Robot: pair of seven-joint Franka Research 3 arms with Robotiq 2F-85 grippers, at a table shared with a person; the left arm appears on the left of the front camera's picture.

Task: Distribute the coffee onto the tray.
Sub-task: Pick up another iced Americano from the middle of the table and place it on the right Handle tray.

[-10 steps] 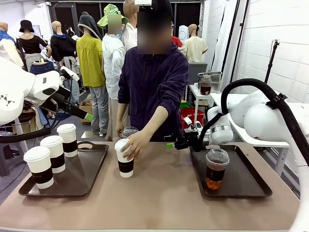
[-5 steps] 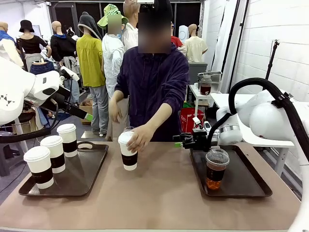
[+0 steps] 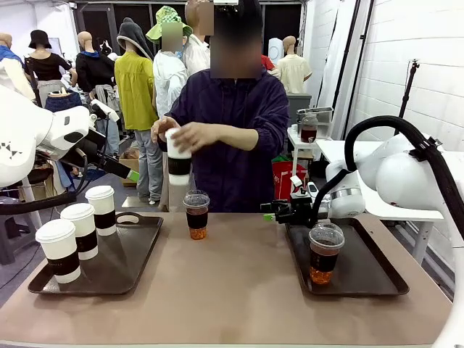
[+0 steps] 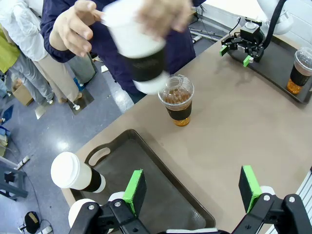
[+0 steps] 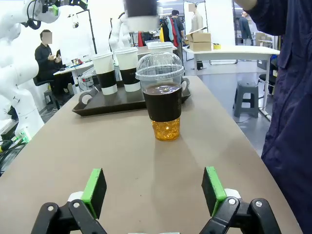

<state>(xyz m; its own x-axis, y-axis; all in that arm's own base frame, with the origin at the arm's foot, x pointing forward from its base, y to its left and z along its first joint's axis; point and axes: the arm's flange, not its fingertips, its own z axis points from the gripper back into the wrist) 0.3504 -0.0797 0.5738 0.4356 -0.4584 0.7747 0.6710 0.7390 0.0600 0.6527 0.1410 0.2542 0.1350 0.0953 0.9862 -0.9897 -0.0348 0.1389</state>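
Since the earlier frame, the person's hand (image 3: 192, 135) has lifted the lidded paper cup (image 3: 177, 156) off the table (image 3: 239, 290) to chest height, uncovering an iced coffee cup (image 3: 196, 214) at mid-table. The right gripper (image 5: 153, 187) is level, wide and empty, and faces this cup from well apart. The left gripper (image 4: 192, 184), likewise spread, hangs above the left tray (image 4: 156, 180).

White right arm (image 3: 406, 181) (black cable (image 3: 380, 120)) bears a black, green-padded gripper (image 3: 268, 212).
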